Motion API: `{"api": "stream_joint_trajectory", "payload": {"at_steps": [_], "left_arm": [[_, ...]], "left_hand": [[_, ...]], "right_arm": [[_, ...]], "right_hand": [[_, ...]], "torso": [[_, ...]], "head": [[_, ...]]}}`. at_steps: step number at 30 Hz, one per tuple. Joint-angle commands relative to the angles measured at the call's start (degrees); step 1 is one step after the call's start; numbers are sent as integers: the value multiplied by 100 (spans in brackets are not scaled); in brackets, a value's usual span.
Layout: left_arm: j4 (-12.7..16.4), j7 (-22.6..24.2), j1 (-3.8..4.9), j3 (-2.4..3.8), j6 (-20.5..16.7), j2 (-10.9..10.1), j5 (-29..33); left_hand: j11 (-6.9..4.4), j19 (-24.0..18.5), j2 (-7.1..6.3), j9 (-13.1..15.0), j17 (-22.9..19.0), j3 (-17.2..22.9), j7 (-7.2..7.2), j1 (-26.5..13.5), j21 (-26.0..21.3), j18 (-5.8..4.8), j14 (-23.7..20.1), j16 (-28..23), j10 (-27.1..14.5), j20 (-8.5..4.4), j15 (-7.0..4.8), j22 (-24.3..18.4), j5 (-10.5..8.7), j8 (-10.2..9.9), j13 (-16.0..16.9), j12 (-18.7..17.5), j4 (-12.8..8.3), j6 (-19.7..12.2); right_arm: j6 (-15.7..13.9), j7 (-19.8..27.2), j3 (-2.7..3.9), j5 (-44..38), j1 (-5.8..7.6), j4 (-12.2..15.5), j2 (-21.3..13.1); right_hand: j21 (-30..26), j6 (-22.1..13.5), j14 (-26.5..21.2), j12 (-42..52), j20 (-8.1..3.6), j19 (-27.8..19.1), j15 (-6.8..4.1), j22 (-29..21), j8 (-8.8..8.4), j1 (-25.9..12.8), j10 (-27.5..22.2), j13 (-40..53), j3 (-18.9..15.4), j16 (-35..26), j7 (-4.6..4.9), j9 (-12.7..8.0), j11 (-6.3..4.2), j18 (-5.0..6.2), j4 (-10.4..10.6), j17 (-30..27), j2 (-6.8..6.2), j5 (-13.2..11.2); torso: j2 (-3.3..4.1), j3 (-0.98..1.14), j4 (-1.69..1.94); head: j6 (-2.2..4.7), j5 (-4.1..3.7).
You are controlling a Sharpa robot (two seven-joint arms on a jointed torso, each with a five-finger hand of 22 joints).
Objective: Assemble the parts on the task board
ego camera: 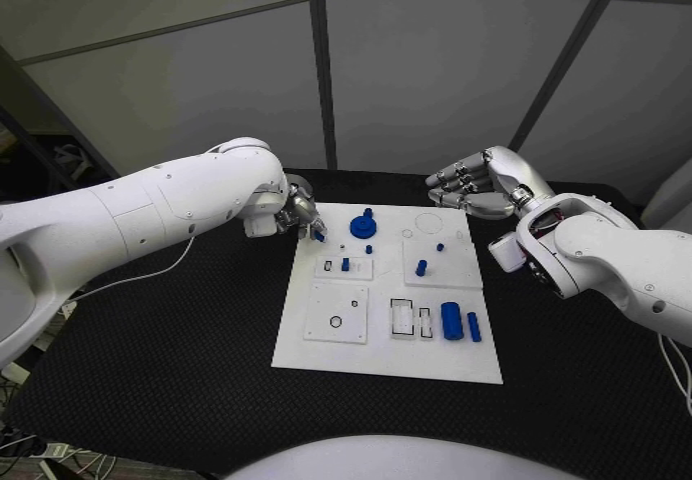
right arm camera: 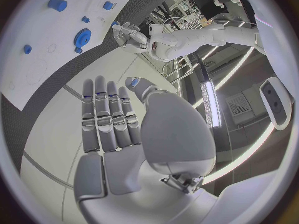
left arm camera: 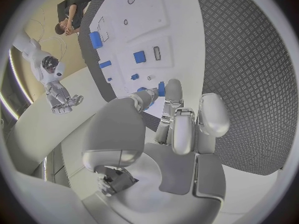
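the head camera looked down from high up at the whole task board (ego camera: 387, 352) on the black table (ego camera: 173, 360). the left wrist camera sat close behind the left hand (left arm camera: 181, 127) and faced along the board (left arm camera: 187, 45). the right wrist camera sat close behind the right hand (right arm camera: 109, 119). all three views shared the white board (right arm camera: 44, 69) and its blue gear (ego camera: 362, 226) (right arm camera: 81, 36).
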Motion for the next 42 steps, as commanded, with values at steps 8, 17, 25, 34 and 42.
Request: {"api": "stream_joint_trajectory", "payload": {"at_steps": [8,17,25,34,42], "left_arm": [[904,-32,-26,-57,-1035,-414,-105],[1463,-54,-181,-181,-1430,-690,-559],[1646,-68,-333,-197,-1526,-756,-766],[1752,-88,-400,-199,-1468,-753,-979],[1795,-106,-413,-201,-1325,-754,-1147]], "left_hand": [[-168,103,-98,158,339,1047,-92,-337,101,-216,329,35,277,-48,-75,92,366,233,137,185,-842,8],[-187,141,-128,199,347,1152,-111,-429,159,-230,332,38,341,-63,-92,153,411,307,260,296,-905,11],[-195,152,-142,214,349,1204,-119,-469,176,-233,333,39,367,-70,-100,171,423,338,311,340,-934,14],[-204,180,-157,232,352,1254,-130,-530,220,-245,334,40,406,-79,-109,216,436,378,391,408,-957,22],[-213,204,-161,243,357,1287,-139,-565,260,-254,335,42,430,-86,-116,256,449,403,429,444,-973,26]], "right_arm": [[47,37,4,-1,8,-14,8],[55,38,4,-2,8,-30,12],[62,38,4,-61,8,-31,8],[74,36,4,-85,8,-22,0],[77,35,4,-91,8,-14,-10]], "right_hand": [[-29,-13,-40,-11,23,32,-7,-5,-14,-25,-36,-8,-13,3,8,-8,12,57,-20,-5,22,30],[-33,-15,-41,-11,24,34,-7,-7,-14,-27,-37,-8,-14,2,9,-8,13,57,-20,-9,19,44],[-36,-16,-41,-11,24,37,-6,-10,-14,-27,-38,-8,-15,2,9,-8,14,57,-22,-12,18,57],[-36,-16,-41,-11,24,37,-6,-10,-14,-27,-38,-8,-15,2,9,-8,14,57,-22,-12,18,57],[-40,-18,-41,-11,24,39,-6,-12,-14,-28,-39,-8,-16,2,10,-8,14,57,-22,-16,15,71]], "torso": [[2,0,-9],[3,-3,0],[12,-8,-14],[12,0,-15],[8,0,-15]], "head": [[-15,39],[-54,38],[-66,39],[-90,47],[-98,47]]}}
